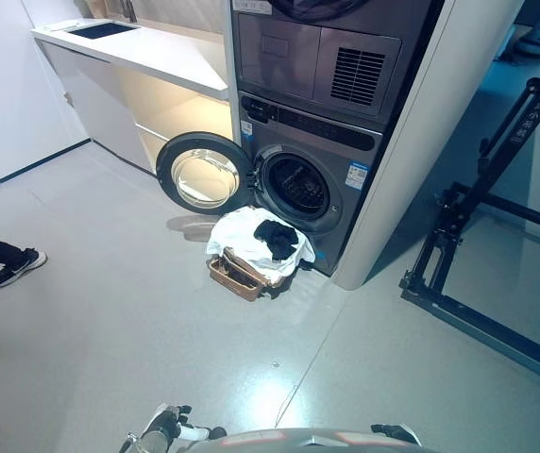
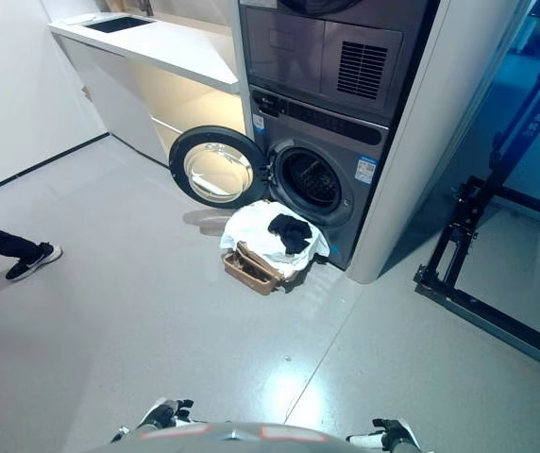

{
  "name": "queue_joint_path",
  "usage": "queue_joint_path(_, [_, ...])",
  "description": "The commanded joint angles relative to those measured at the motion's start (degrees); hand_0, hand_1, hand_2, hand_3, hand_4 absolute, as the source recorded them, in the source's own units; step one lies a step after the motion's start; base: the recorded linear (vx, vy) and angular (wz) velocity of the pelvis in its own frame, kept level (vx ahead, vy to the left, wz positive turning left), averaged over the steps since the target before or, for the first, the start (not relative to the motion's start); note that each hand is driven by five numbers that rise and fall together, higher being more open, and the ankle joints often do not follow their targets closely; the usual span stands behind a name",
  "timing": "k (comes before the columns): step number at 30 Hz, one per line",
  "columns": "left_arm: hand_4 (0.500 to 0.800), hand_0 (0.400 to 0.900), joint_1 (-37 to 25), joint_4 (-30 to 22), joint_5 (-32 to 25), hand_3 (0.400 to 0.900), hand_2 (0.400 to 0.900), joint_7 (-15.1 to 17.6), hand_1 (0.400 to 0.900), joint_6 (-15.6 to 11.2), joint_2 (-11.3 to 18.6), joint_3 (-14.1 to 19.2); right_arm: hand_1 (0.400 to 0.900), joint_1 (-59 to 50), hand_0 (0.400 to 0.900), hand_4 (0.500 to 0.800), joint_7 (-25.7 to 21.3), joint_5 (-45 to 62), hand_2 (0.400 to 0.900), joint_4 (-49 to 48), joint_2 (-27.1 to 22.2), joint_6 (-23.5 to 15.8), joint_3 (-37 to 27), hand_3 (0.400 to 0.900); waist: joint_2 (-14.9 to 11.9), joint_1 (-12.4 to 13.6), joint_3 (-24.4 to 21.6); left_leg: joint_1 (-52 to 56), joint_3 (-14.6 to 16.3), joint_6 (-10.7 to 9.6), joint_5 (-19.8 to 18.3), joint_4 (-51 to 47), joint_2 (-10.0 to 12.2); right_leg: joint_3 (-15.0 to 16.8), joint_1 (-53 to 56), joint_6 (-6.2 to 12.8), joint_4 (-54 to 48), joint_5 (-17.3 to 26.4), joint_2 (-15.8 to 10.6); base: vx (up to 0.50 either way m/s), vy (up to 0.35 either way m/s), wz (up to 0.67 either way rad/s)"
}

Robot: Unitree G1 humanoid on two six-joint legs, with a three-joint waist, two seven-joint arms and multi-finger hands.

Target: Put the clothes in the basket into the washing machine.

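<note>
1. The approach step is in hand: the left hand (image 1: pixel 161 429) and right hand (image 2: pixel 395 436) sit at the near edge, holding nothing; whether their fingers are spread or curled, I cannot tell.
2. The basket (image 1: pixel 235 276) stands far ahead, just before the washing machine (image 1: pixel 322 175), heaped with white clothes (image 1: pixel 246 236) and a black garment (image 1: pixel 277 238).
3. Its long axis seems to run near-left to far-right; the door (image 1: pixel 201 173) hangs open leftward.
4. Next move, I judge: walk closer, then reach down.
</note>
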Motion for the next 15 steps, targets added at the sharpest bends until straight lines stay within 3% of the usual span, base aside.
queue_joint_path(1, [0.8, 0.9, -2.04, 3.76, 0.12, 0.9, 0.9, -0.16, 0.9, -0.18, 0.41, 0.73, 0.9, -2.24, 0.9, 0.8, -0.37, -0.73, 0.9, 2.51, 0.4, -0.82, 1.25, 0.9, -1.16, 0.75, -0.58, -2.91, 1.41, 1.86, 0.87, -0.46, -3.51, 2.01, -1.94, 1.11, 6.39, 0.2, 0.36, 0.0, 0.0, 0.0])
queue_joint_path(15, [0.8, 0.9, -1.82, 4.0, -0.09, 0.9, 0.9, 0.36, 0.9, 0.21, 0.26, 1.33, 0.9, -2.19, 0.9, 0.8, -0.36, -1.04, 0.9, 2.84, 0.48, -0.53, 1.12, 0.9, -1.38, 0.95, -0.45, -2.71, 1.26, 2.54, 0.21, -0.46, -4.04, 2.36, -2.0, 1.46, 6.56, 0.14, -0.1, 0.0, 0.005, -0.01])
